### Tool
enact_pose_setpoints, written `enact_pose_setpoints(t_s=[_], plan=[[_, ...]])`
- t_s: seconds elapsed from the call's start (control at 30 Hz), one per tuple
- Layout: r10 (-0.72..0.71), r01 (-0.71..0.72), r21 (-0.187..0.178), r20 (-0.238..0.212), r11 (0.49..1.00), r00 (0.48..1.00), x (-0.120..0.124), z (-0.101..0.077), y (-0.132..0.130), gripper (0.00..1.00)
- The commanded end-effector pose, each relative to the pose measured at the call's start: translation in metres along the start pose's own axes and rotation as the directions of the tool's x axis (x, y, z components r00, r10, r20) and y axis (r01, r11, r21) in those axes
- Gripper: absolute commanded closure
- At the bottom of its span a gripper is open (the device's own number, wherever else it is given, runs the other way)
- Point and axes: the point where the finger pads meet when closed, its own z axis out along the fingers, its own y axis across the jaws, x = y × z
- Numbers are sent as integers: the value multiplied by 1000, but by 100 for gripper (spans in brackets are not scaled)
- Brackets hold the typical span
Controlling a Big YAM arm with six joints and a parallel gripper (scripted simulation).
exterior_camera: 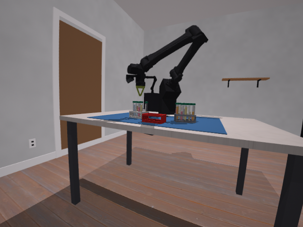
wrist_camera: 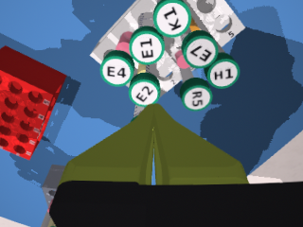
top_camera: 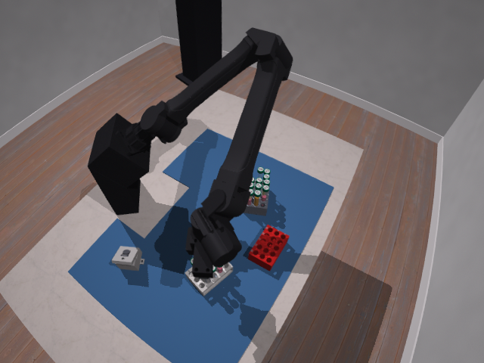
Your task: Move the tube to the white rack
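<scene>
My gripper [exterior_camera: 139, 94] is shut with nothing between its olive fingers. It hangs pointing down, a short way above the tube caps of the white rack RB [exterior_camera: 138, 112]. In the wrist view the fingertips [wrist_camera: 153, 110] sit just below the cap marked E2 [wrist_camera: 144, 90]. Several green-capped tubes stand in the white rack [wrist_camera: 170, 32], among them E1 [wrist_camera: 147, 47], K1 [wrist_camera: 172, 18] and E7 [wrist_camera: 200, 49]. The grey rack RA [top_camera: 260, 197] with several tubes stands further back on the blue mat. The arm hides part of the white rack [top_camera: 211, 279] in the top view.
The red rack QR [top_camera: 268, 246] stands with empty wells between the two other racks, and also shows in the wrist view [wrist_camera: 26, 110]. The grey button box [top_camera: 125, 258] sits on the mat to the left in the top view. The arm's black base [top_camera: 117, 164] stands behind.
</scene>
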Motion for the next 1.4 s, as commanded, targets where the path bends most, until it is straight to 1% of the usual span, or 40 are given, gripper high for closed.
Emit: enact_pose_setpoints(t_s=[0.0, 0.1, 0.17, 0.23, 0.67, 0.73, 0.77, 0.83, 0.93, 1.37], plan=[[-11, 11, -6, 27, 1000, 1000, -20, -9, -6, 100], [-1, 1, -2, 21, 1000, 1000, -23, -8, -21, 100], [-1, 1, -2, 21, 1000, 1000, -23, -8, -21, 100], [-9, 9, -6, 26, 1000, 1000, -32, -9, -23, 100], [-4, 4, -3, 25, 1000, 1000, -60, -10, -66, 100], [-4, 4, -3, 25, 1000, 1000, -60, -10, -66, 100], [-28, 28, 2, -3, 1000, 1000, -42, -1, -58, 100], [-43, 43, -1, 7, 999, 999, -48, -3, -53, 100], [-23, 23, 4, -7, 1000, 1000, -48, 2, -61, 100], [-18, 18, 4, -7, 1000, 1000, -47, 2, -61, 100]])
